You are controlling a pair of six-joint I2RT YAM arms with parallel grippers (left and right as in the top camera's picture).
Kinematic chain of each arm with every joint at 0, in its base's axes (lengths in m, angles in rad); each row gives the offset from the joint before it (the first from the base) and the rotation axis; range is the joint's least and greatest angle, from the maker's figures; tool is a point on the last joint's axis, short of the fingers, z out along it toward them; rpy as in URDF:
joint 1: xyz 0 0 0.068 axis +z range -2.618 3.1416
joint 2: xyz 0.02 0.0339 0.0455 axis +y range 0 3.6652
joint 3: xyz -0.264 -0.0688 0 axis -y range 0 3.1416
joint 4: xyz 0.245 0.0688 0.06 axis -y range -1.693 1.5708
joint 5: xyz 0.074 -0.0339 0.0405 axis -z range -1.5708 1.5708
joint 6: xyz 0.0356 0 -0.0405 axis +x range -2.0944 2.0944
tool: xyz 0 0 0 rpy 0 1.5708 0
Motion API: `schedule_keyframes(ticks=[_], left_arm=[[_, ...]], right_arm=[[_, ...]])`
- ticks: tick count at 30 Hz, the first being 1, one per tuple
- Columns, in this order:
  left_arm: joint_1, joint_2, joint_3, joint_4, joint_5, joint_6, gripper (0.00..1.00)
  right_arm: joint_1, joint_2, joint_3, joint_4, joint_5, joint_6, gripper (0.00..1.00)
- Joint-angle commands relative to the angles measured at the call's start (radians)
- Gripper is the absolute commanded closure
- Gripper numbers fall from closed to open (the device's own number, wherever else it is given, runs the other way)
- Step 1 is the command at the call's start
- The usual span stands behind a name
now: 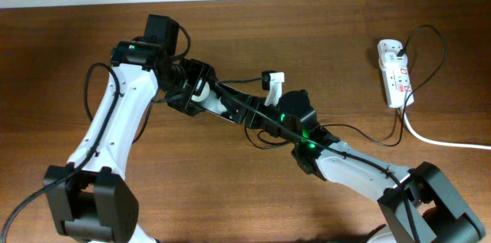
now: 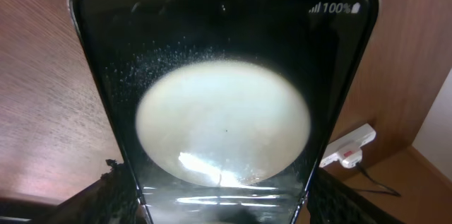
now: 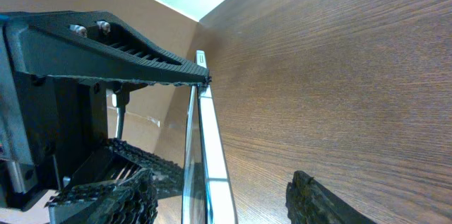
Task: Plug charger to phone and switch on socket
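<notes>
The phone [image 1: 234, 101] is held off the table with my left gripper [image 1: 207, 97] shut on it. In the left wrist view the phone [image 2: 222, 111] fills the frame, showing a large white blob and small white lettering, and the left gripper [image 2: 222, 206] presses both its side edges. In the right wrist view the phone [image 3: 205, 146] stands edge-on between the fingers of my right gripper [image 3: 219, 206], which is open, with a gap on the right side. The socket [image 1: 395, 73] lies at the far right. The charger's black cable [image 1: 360, 137] runs from it towards the right arm; its plug tip is hidden.
The socket's thick white cord [image 1: 449, 142] trails off the right edge of the wooden table [image 1: 322, 28]. The socket [image 2: 347, 146] also shows behind the phone in the left wrist view. Both arms meet over the table's middle.
</notes>
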Motion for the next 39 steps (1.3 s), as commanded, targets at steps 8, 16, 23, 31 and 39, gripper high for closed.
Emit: schedule_keyframes(ticks=[8,16,23,31,39], left_arm=[[-0.064,-0.027,0.023,0.006,0.022,-0.057,1.0],[-0.064,-0.027,0.023,0.013,0.021,-0.072,1.0],[-0.064,-0.027,0.023,0.012,0.021,-0.072,1.0],[-0.064,-0.027,0.023,0.012,0.021,-0.072,1.0],[-0.064,-0.027,0.023,0.012,0.021,-0.072,0.92]], right_arm=[[0.012,0.013,0.018,0.002,0.016,-0.014,0.46],[0.037,0.013,0.018,0.002,0.039,-0.014,0.61],[0.037,0.013,0.018,0.004,0.047,-0.014,0.67],[0.037,0.013,0.018,0.015,0.053,-0.013,0.73],[0.037,0.013,0.018,0.022,0.053,-0.013,0.8]])
